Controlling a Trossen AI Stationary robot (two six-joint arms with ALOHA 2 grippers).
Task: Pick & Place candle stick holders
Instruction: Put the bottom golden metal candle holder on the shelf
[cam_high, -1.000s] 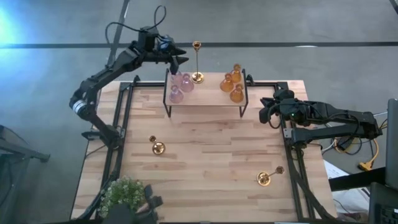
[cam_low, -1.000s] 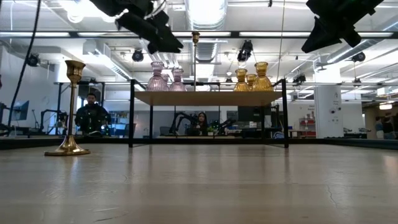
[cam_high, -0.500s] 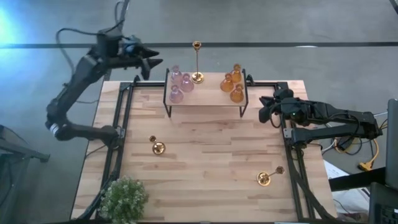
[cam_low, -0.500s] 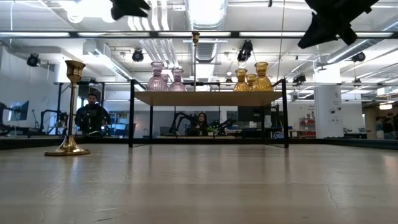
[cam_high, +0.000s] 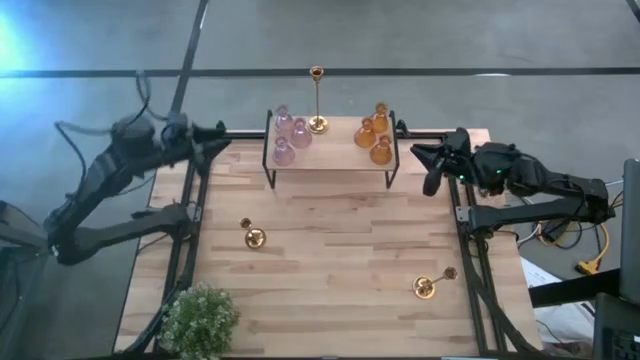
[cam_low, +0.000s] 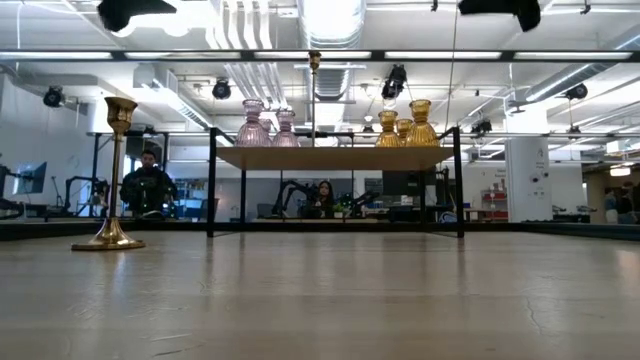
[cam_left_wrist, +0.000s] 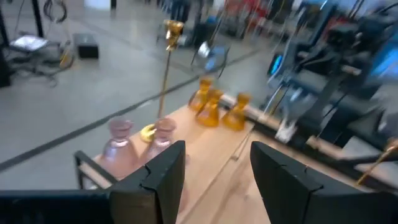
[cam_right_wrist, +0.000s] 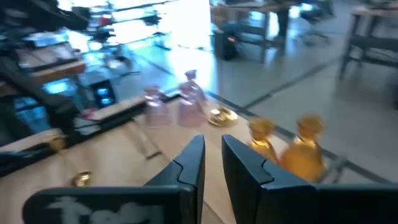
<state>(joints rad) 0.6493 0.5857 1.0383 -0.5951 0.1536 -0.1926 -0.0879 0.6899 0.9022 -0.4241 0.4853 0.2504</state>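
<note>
A low black-framed wooden shelf (cam_high: 330, 160) stands at the table's far edge. On it stand three pink glass holders (cam_high: 290, 135), three amber ones (cam_high: 373, 133) and one tall gold holder (cam_high: 317, 100) on its round base. A second gold holder (cam_high: 252, 236) stands upright on the table's left part. A third (cam_high: 432, 284) stands upright near the right. My left gripper (cam_high: 222, 135) is open and empty at the table's far left corner. My right gripper (cam_high: 425, 165) is open by a narrow gap (cam_right_wrist: 213, 155) and empty, just right of the shelf.
A green leafy plant (cam_high: 200, 315) stands at the table's near left corner. Black frame rails run along the left (cam_high: 185, 240) and right (cam_high: 470, 270) table edges. The middle of the wooden top (cam_high: 340, 240) is bare. People sit in the room behind (cam_low: 148, 180).
My left gripper has swung from above the shelf's left end toward the table's left edge, ending at the far left corner. My right gripper has risen and shifted a little toward the far edge. The holders have stayed in place.
</note>
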